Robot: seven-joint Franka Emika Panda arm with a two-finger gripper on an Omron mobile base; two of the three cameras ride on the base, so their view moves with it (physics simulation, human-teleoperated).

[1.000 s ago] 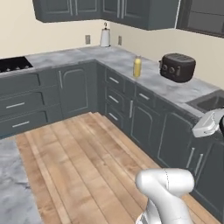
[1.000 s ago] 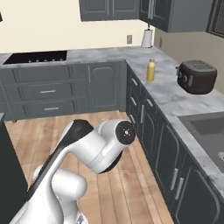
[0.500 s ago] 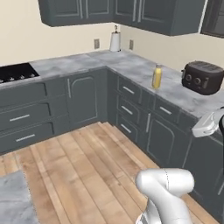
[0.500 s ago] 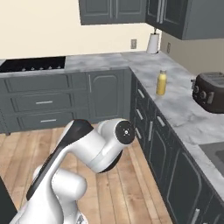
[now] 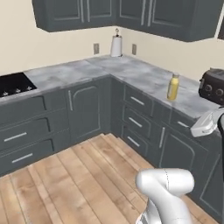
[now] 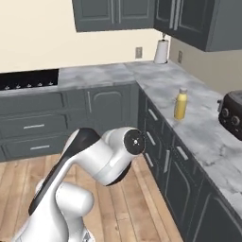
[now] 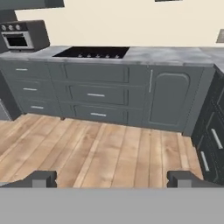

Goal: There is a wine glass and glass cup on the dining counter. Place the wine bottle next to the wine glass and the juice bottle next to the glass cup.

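Juice bottle (image 5: 173,86) is seen upright on the marble worktop (image 5: 144,78), its pale cap on top. Just beyond the juice bottle along the worktop, a dark toaster (image 5: 212,85) is placed; well behind the juice bottle, in the corner by the wall, a paper towel roll (image 5: 116,45) is set. Farther from the juice bottle, past the corner, a black cooktop (image 5: 13,84) is sunk into the worktop. The gripper (image 7: 112,178) is held released and empty above the wooden floor (image 7: 100,151), well apart from the juice bottle.
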